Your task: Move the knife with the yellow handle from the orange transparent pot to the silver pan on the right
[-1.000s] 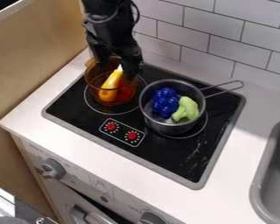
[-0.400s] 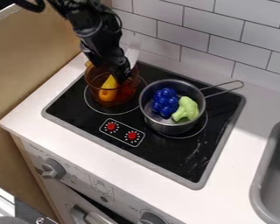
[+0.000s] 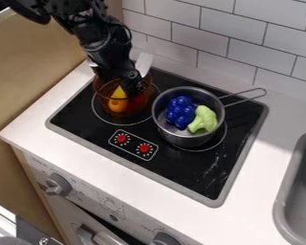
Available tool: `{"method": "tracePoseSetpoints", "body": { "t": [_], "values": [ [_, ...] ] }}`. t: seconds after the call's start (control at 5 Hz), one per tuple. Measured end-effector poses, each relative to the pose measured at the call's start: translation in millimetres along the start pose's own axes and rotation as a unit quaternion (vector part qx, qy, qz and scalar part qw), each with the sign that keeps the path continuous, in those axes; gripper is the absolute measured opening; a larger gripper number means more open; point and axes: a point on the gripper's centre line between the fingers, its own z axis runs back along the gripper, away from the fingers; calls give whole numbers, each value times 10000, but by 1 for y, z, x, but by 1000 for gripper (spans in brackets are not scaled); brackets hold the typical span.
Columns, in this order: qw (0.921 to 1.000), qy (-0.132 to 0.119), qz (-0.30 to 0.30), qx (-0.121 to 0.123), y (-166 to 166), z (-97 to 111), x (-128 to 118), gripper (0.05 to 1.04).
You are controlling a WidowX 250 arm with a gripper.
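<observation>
The black gripper (image 3: 126,86) hangs down into the amber transparent pot (image 3: 109,109) on the stove's back-left burner, its tips inside the rim. Just left of the tips, in the same pot, lies a yellow-orange pear-shaped toy (image 3: 118,101); contact between them is unclear. Something red (image 3: 137,101) lies low in the pot, beside the yellow toy. To the right, a metal saucepan (image 3: 160,128) holds a blue grape-like toy (image 3: 180,112) and a light green broccoli-like toy (image 3: 203,119).
The saucepan's wire handle (image 3: 244,97) points back right, near the tiled wall (image 3: 235,50). Two red dials (image 3: 144,148) are at the front of the black cooktop (image 3: 210,167). A grey sink (image 3: 284,203) lies at the right edge, a wooden panel (image 3: 37,72) at the left.
The arm has shifted and tilted, coming in more from the upper left, and the gripper is lower in the amber pot. A white piece behind the gripper has come into view. Both pots stay put.
</observation>
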Motion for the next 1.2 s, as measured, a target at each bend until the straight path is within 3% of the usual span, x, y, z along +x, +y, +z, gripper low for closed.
{"method": "tracePoseSetpoints", "body": {
  "t": [0.4, 0.6, 1.0, 1.2],
  "values": [
    [9998, -65, 120, -145, -10, -14, 2, 995],
    [9996, 27, 131, -254, -15, -16, 0, 944],
    [9985, 393, 293, -234, -29, -5, -3, 394],
    [9974, 595, 326, -243, -31, 12, -3, 347]
  ]
}}
